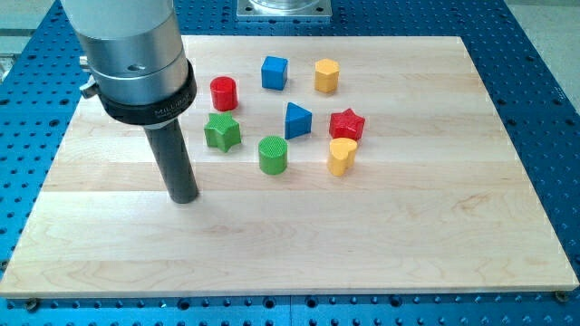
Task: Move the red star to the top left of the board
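Note:
The red star (346, 124) lies on the wooden board (381, 226), right of centre, between the blue triangle (297, 120) on its left and the yellow heart-shaped block (342, 156) just below it. My tip (185, 196) rests on the board at the view's left, well left of the red star and below-left of the green star (222, 132). It touches no block.
A red cylinder (223, 93), a blue cube (275, 72) and a yellow hexagonal block (326, 76) stand in a row near the view's top. A green cylinder (273, 155) stands below the blue triangle. A blue perforated table surrounds the board.

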Robot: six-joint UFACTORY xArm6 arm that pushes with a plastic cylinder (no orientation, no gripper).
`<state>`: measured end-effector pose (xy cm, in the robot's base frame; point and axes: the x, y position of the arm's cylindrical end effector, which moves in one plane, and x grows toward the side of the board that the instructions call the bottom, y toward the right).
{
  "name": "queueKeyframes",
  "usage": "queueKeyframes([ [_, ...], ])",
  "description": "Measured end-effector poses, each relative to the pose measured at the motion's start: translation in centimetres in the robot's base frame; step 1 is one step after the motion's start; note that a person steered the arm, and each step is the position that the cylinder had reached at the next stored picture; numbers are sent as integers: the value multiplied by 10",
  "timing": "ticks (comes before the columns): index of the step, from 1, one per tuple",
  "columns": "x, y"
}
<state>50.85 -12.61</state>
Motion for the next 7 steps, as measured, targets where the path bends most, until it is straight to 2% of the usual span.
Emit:
queueKeyframes([
  [3,-1,10],
  [4,15,19],
  [5,49,133],
  [6,-19,261],
  [7,-88,252],
])
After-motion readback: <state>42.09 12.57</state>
